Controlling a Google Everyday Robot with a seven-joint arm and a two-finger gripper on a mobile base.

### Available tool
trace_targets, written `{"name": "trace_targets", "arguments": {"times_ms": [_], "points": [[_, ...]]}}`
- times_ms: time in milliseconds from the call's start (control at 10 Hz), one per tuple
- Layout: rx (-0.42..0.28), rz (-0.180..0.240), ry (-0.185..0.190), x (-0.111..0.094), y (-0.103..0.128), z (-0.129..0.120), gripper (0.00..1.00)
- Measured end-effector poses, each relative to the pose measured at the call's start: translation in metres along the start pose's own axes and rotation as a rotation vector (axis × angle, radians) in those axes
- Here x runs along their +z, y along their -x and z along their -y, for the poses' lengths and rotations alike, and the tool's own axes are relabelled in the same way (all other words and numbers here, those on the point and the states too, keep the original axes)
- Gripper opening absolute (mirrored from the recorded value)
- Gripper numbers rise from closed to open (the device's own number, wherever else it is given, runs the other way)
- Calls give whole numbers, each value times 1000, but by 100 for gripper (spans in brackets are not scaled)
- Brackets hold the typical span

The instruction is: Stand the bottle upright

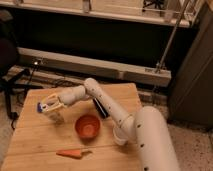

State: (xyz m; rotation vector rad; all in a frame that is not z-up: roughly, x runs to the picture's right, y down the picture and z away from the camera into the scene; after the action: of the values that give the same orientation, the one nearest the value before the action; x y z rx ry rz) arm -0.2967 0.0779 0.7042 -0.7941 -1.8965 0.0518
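My gripper (50, 106) reaches out over the left part of the wooden table (35, 142), to the left of the red bowl (87, 126). It is shut on the bottle (56, 116), a small whitish bottle that hangs from the fingers down toward the tabletop, roughly upright. Whether its base touches the wood I cannot tell. The arm (107, 107) stretches from the lower right across the table to the gripper.
An orange carrot (73, 153) lies near the front edge, below the bowl. A short white cup (119, 136) stands to the right of the bowl, close against the arm. A dark flat object (100, 108) lies behind the arm. A black chair (7, 65) stands at the far left.
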Motion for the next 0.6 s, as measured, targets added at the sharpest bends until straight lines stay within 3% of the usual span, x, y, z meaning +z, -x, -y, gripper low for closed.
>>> {"name": "trace_targets", "arguments": {"times_ms": [600], "points": [[-3, -2, -11, 0, -1, -2, 30]]}}
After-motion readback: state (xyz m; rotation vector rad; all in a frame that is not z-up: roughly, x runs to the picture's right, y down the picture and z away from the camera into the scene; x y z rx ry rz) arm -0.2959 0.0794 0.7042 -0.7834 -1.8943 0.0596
